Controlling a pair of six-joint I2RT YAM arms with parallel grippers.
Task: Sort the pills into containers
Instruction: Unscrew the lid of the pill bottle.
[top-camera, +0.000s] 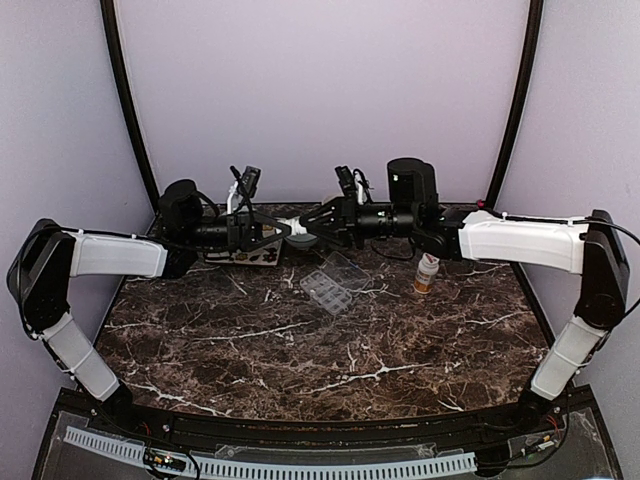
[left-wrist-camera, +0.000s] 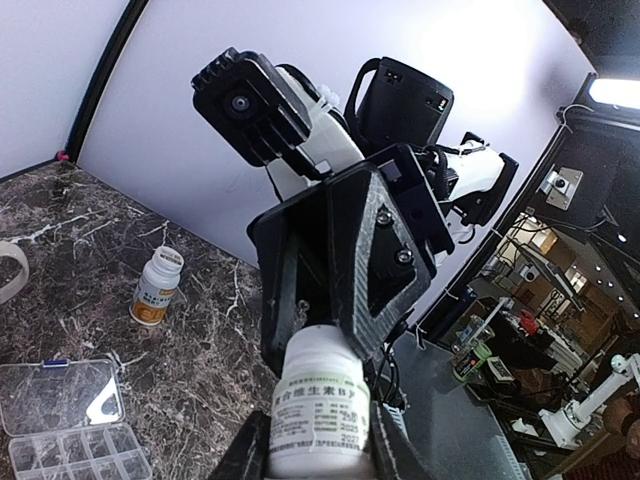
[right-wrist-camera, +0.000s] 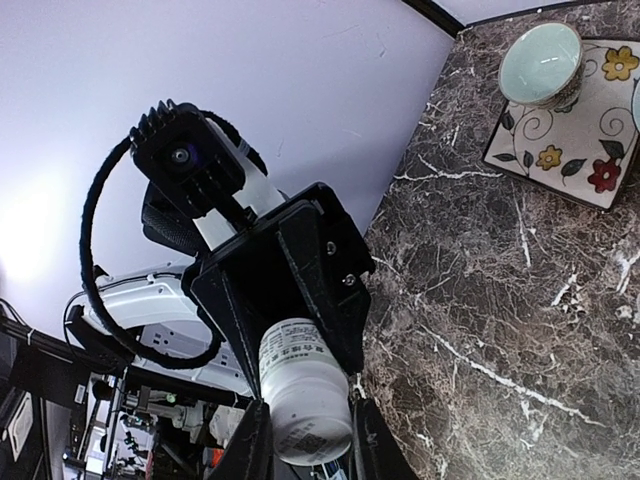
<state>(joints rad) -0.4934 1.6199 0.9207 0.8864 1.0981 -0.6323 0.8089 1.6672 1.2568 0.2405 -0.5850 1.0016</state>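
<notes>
One white bottle (left-wrist-camera: 320, 400), two grips.
Left end effector (left-wrist-camera: 318, 455) and right end effector (right-wrist-camera: 305, 440) meet level, clamping it; box (top-camera: 335, 283) nearby.

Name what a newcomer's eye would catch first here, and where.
Both arms meet in mid-air at the back, the left fingers and right fingers clamped on opposite ends of one white bottle. Below them, on the marble table, lies the clear organiser box, lid open, an orange-labelled bottle standing to its right.

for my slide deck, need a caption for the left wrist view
white pill bottle gripped by left end effector and right end effector, organiser box open on the table
</notes>
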